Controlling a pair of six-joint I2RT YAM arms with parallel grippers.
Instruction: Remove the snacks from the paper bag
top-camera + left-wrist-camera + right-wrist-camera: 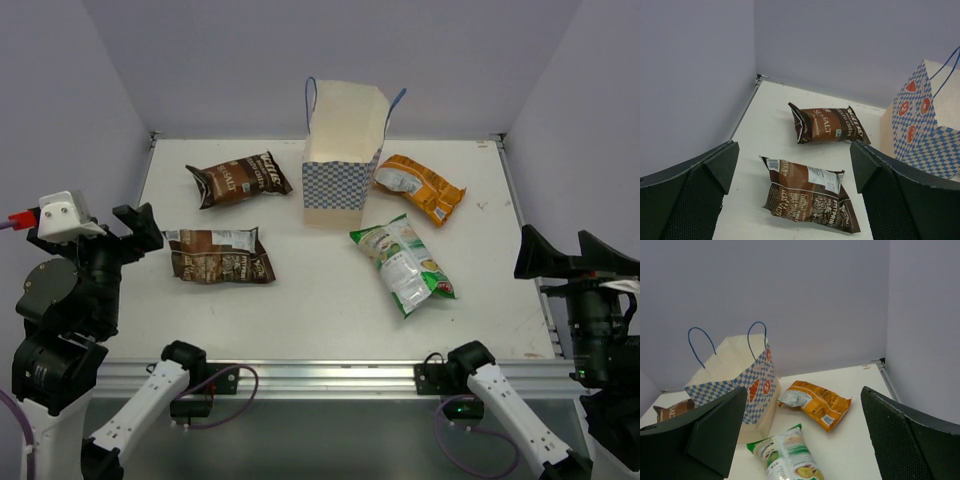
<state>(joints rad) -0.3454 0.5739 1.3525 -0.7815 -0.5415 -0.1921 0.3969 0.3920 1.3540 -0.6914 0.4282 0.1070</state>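
All four snacks already lie on the surface (310, 310) outside the paper bag (343, 150), so the step in hand looks like a last check and a clean finish, not another grasp. The bag stands upright with its mouth open. The far dark brown packet (238, 179) lies just left of the bag, and the near dark brown packet (219, 255) lies left of it and nearer the arms. The orange-yellow packet (420, 187) sits just right of the bag, almost against its checked band. The green-and-white packet (405, 262) lies right of the bag and on its near side. The left gripper (140, 228) is well away from the bag to its left, jaws spread wide and holding nothing. The right gripper (572, 252) is equally far off to the bag's right, also spread and empty. The bag's floor is hidden behind its front wall, so I cannot tell whether anything remains inside. To do this well, I would keep both arms out wide unless a look inside is needed. Any such reach should come straight down through the mouth, because light paper will likely tip or slide at a sideways nudge. It should also steer clear of the orange-yellow packet, which lies close enough to be dragged along.
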